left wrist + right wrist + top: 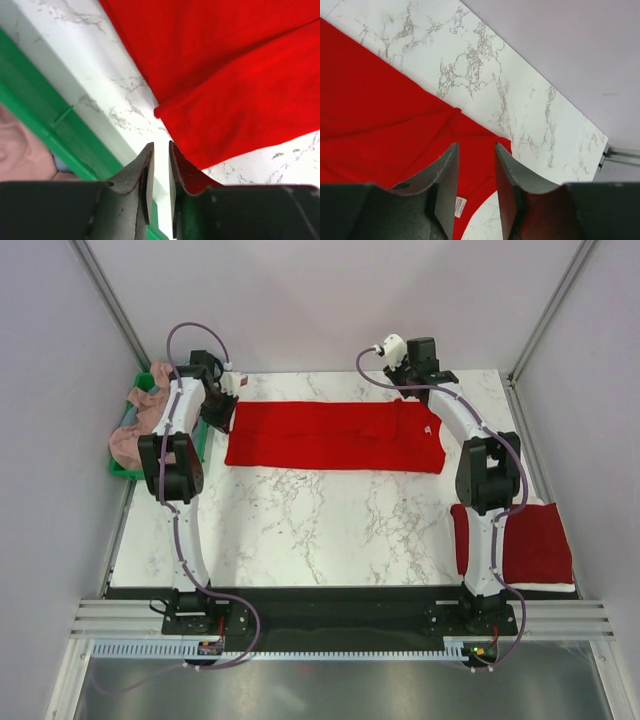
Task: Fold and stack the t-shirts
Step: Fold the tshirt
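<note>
A bright red t-shirt (330, 435) lies folded into a long band across the far half of the table, neck end to the right. My left gripper (218, 416) hangs at its left end. In the left wrist view the gripper (161, 145) has its jaws a narrow gap apart with nothing between them, just off the shirt's corner (240, 75). My right gripper (412, 390) is open over the neck end. In the right wrist view the gripper (476, 145) is above the shirt (370, 110), with the white neck label (460, 206) below. A folded red t-shirt (535, 540) lies at the near right.
A green bin (125, 472) at the far left edge holds dusty pink shirts (140, 430). The bin's rim (35, 120) lies close to my left gripper. Grey walls close in the table at the back and sides.
</note>
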Controlling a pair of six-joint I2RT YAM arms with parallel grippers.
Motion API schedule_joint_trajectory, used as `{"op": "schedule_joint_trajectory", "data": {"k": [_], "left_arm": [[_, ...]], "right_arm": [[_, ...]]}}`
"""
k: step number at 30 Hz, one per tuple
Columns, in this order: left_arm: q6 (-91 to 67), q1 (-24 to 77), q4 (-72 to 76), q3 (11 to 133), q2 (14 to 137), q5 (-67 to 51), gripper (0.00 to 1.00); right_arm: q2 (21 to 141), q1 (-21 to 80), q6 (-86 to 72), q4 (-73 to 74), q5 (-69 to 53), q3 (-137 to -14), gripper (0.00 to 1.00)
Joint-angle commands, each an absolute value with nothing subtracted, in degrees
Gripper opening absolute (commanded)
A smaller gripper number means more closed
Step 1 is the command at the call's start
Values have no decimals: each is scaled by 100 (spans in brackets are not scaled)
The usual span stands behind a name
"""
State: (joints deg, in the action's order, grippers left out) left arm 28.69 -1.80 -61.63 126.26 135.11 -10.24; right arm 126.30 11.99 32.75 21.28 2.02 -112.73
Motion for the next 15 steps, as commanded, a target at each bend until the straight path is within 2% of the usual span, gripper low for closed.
{"op": "schedule_joint_trajectory", "data": {"k": [1,3,7,9,15], "left_arm": [[2619,-255,-6012,12631,12789,-870,25],[2610,-246,-5810,12341,12491,-879,31],[2760,-246,-5739,11875,12384,-1300,30],[2769,-229,-5765,11638,12532,-1467,24],[2742,-141,-5801,11101,12849,-1679,15]], "right_arm": [[12016,1187,2778,1916,325,-11392,42],[11639,1195,2716,1934,81,-10946,43],[11294,1195,2681,2380,-579,-10267,44],[11276,1213,2776,2705,-1034,-9969,44],[11671,1257,2997,3436,-1678,-9914,43]]}}
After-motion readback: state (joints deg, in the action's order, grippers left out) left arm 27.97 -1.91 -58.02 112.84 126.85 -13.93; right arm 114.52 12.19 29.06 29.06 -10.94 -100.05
